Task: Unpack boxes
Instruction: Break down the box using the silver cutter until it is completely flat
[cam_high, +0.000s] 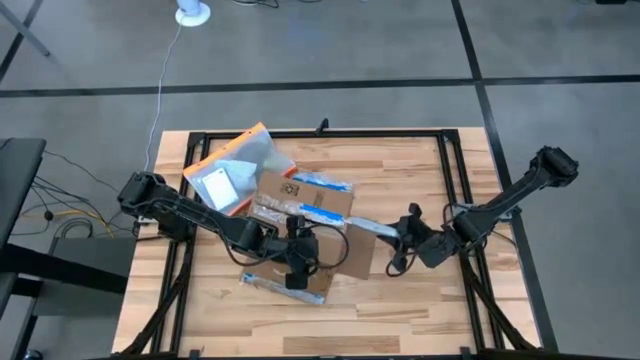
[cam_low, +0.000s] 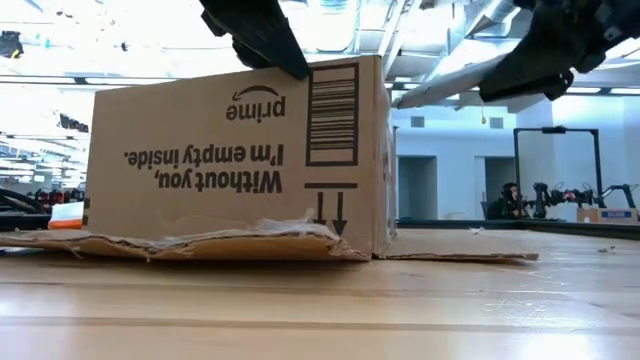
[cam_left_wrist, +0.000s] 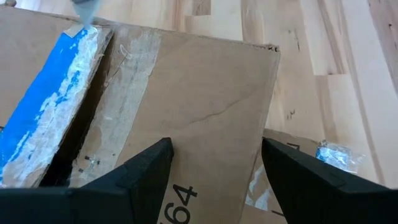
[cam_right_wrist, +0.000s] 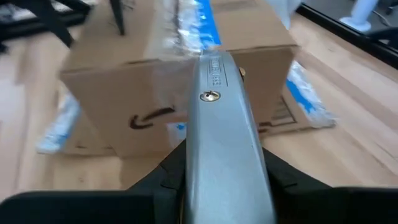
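From above, the brown corrugated cardboard box (cam_high: 305, 225) lies mid-table, flaps splayed, with bare wooden table (cam_high: 420, 310) along its near side; the orange-edged clear pouch (cam_high: 235, 170) touches its far left corner. The left gripper (cam_high: 297, 262) hovers over the box.

At table height, the box's barcode and print read upside down.

The left wrist camera shows its fingers (cam_left_wrist: 143, 171) spread apart, empty, above torn blue tape.

The right gripper (cam_right_wrist: 217, 168) clamps a grey metal utility knife (cam_right_wrist: 217, 124) pointed at the box.

box (cam_high: 305, 215) mid-table | pouch (cam_high: 232, 170) behind-left, touching | left pincer (cam_high: 297, 262) over box
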